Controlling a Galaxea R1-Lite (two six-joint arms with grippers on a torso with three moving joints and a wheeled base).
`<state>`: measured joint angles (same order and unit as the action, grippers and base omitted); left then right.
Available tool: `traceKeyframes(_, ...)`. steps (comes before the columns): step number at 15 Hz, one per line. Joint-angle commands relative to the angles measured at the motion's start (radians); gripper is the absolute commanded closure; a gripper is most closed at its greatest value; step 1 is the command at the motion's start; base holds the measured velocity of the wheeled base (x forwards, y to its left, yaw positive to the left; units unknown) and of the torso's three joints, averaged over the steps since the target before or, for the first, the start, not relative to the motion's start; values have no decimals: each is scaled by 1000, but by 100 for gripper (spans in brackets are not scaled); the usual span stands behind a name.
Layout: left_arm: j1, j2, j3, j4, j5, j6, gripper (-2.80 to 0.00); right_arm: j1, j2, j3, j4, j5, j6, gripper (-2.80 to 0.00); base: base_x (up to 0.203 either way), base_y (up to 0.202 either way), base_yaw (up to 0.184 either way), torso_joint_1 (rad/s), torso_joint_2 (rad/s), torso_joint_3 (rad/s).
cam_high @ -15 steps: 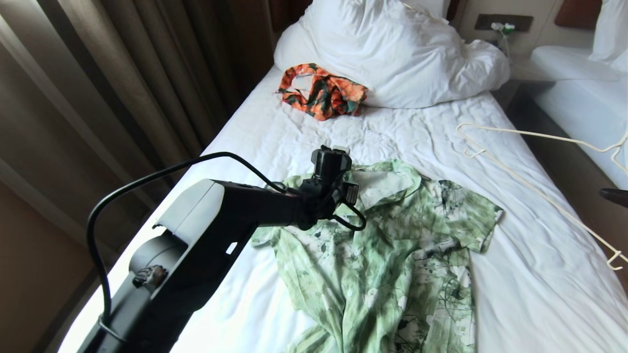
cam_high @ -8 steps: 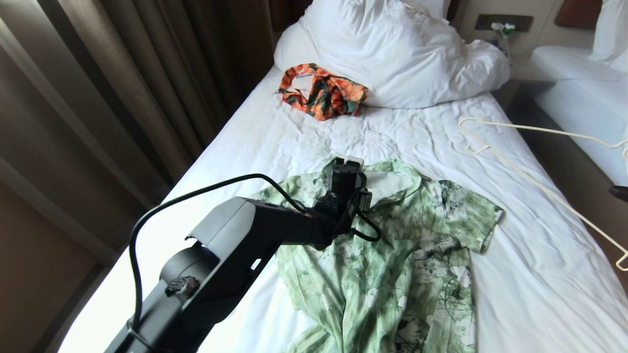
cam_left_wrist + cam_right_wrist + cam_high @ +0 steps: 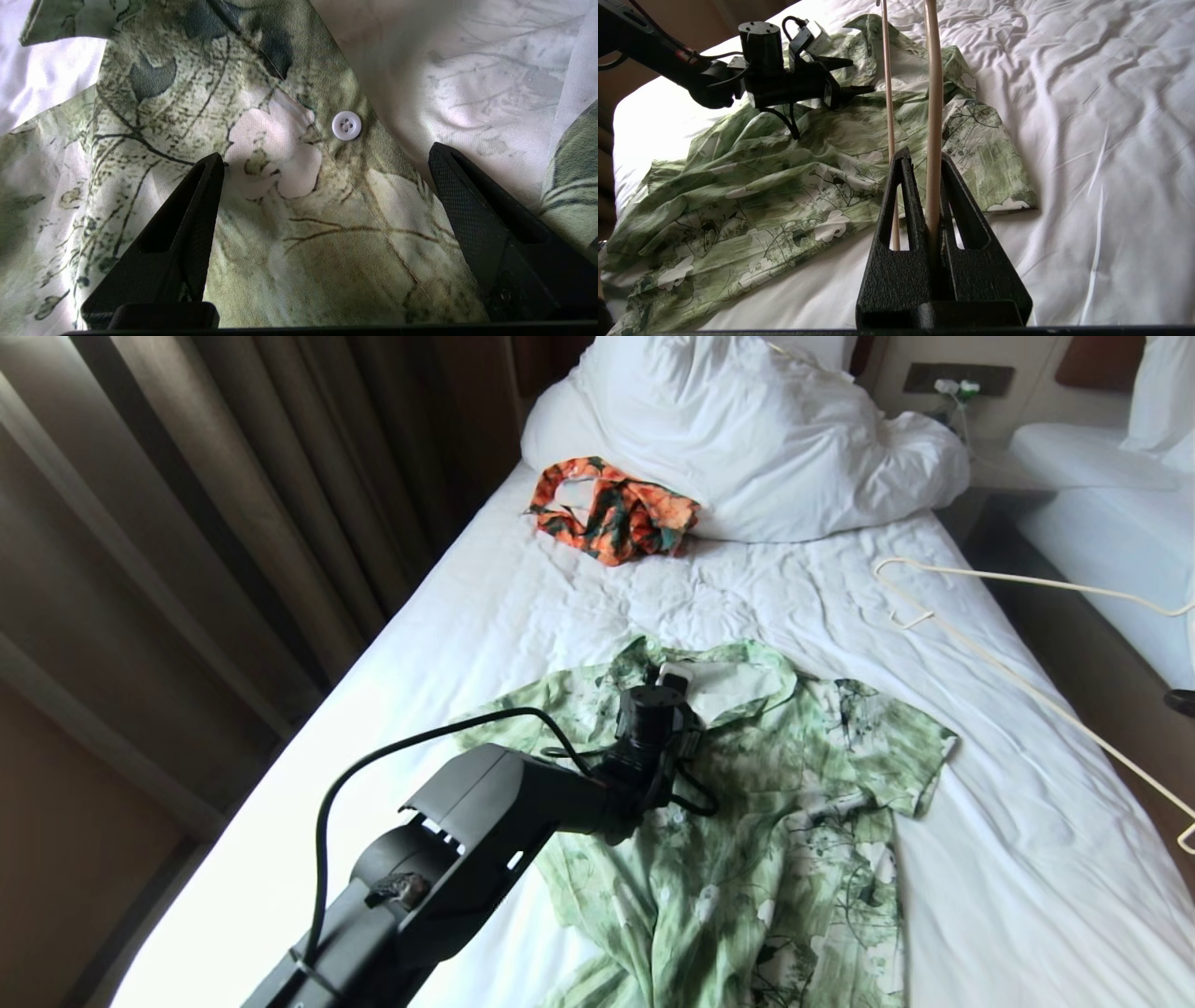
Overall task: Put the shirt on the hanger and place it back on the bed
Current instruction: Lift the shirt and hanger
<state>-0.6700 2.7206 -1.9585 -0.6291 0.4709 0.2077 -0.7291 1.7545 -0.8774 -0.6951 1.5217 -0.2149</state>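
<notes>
My left gripper (image 3: 327,177), jaws apart, hovers over the leaf-print green shirt (image 3: 747,821) lying on the white-sheeted bed (image 3: 523,607); my right gripper (image 3: 924,186) clamps the cream wire hanger (image 3: 1018,686). I risk pinching both fabric layers, or the sheet too.

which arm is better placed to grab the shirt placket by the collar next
Left. The left gripper hangs open right over the shirt, its fingers either side of the button placket near the collar. The right gripper is shut on the hanger, off to the shirt's side.

The bed (image 3: 523,607) carries the shirt (image 3: 747,840), an orange garment (image 3: 611,513) and pillows (image 3: 747,429).
</notes>
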Motion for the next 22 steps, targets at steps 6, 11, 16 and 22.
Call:
traceKeyframes(6, -3, 11, 1, -1, 8, 1, 0, -14, 10, -6, -4, 8, -1, 0, 0, 0, 0, 0, 0, 0)
traceKeyframes(11, -4, -53, 32, -34, 37, -1, 0, -15, 19, -9, -6, 8, -1, 0, 0, 0, 0, 0, 0, 0)
traceKeyframes(16, -21, -214, 271, -67, 34, -45, 0, -11, 22, -12, -6, 8, -1, 0, 0, 0, 0, 0, 0, 0)
traceKeyframes(22, -95, -447, 643, -71, 2, -277, 0, 13, 3, -48, -7, 8, 140, 0, 0, 0, 0, 0, 0, 0)
